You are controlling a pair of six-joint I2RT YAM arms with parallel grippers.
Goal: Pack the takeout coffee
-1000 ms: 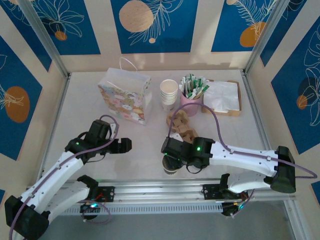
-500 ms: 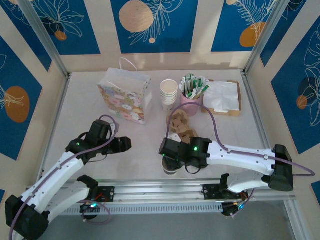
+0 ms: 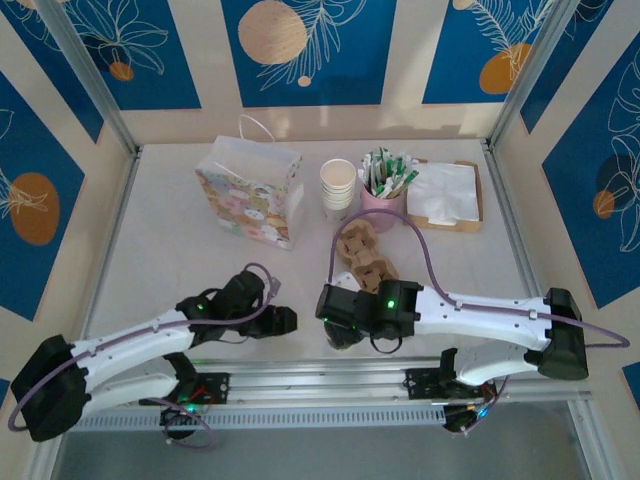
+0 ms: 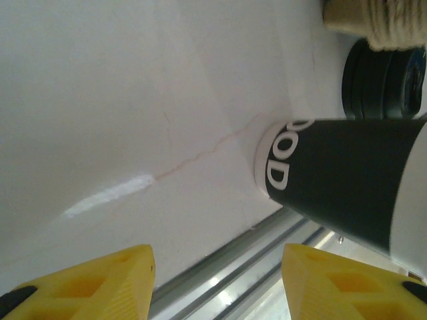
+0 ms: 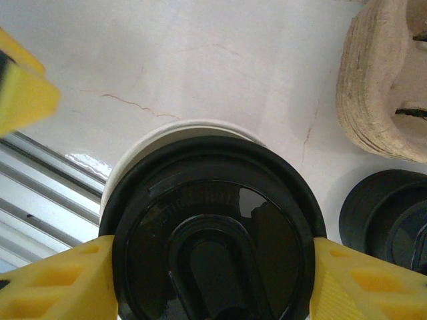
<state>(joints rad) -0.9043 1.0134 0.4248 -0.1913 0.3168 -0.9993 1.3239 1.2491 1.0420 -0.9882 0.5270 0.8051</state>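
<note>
I am pinching a loose black lid over the coffee cup (image 5: 207, 220) with my right gripper (image 5: 210, 267), the 2 yellow fingers (image 5: 60, 287) pressing against opposite sides of the lid. The cup is standing near the front edge of the table (image 3: 170, 240). Its long axis is running straight up, and its white base appears to be resting on the surface. My left gripper (image 4: 215, 267) is hovering low just beside it with its jaws spread and nothing between them, and the cup's dark sleeve is wrapped around the cup.

My right arm is clearly the nearer 1, since it is already holding the lid above the cup. The cardboard carrier (image 3: 365, 255) is lying just beyond the cup, away from my bases, with a small stack of spare lids (image 5: 387, 220) beside it. The gift bag (image 3: 250, 205) is standing well apart, farther back and to the left. I am judging that the coming move is turning on bringing my left gripper to the cup to steady it, while my right gripper fits the lid on.
</note>
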